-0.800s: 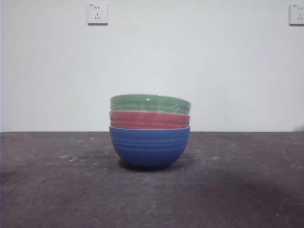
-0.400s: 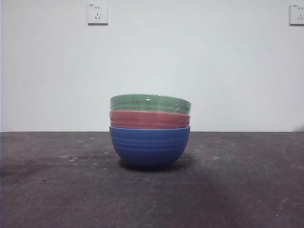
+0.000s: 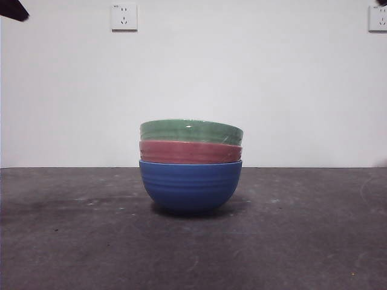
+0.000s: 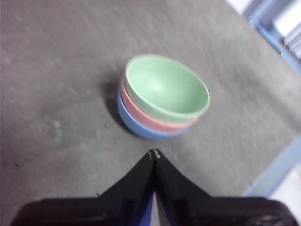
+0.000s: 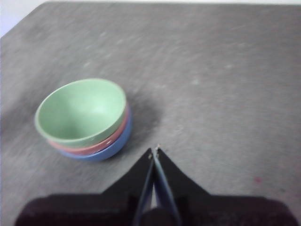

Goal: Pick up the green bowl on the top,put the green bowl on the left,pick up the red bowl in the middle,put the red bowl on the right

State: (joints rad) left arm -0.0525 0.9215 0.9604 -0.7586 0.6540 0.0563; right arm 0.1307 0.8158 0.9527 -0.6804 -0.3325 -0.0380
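Observation:
Three ribbed bowls stand nested in a stack at the middle of the dark table. The green bowl (image 3: 191,131) is on top, the red bowl (image 3: 190,151) sits under it, and a blue bowl (image 3: 190,185) is at the bottom. The green bowl also shows in the left wrist view (image 4: 165,87) and the right wrist view (image 5: 81,110), empty inside. The red bowl shows there only as a rim (image 4: 141,113) (image 5: 101,143). My left gripper (image 4: 154,153) is shut and empty, high above the table short of the stack. My right gripper (image 5: 154,151) is shut and empty, also above the table beside the stack.
The dark grey table (image 3: 302,241) runs to a white wall with two sockets (image 3: 124,17). A black arm tip (image 3: 12,8) shows at the top left corner of the front view. A blue frame (image 4: 277,169) lies past the table's edge in the left wrist view.
A black arm tip has come into the front view's top left corner. The stack of bowls has not moved.

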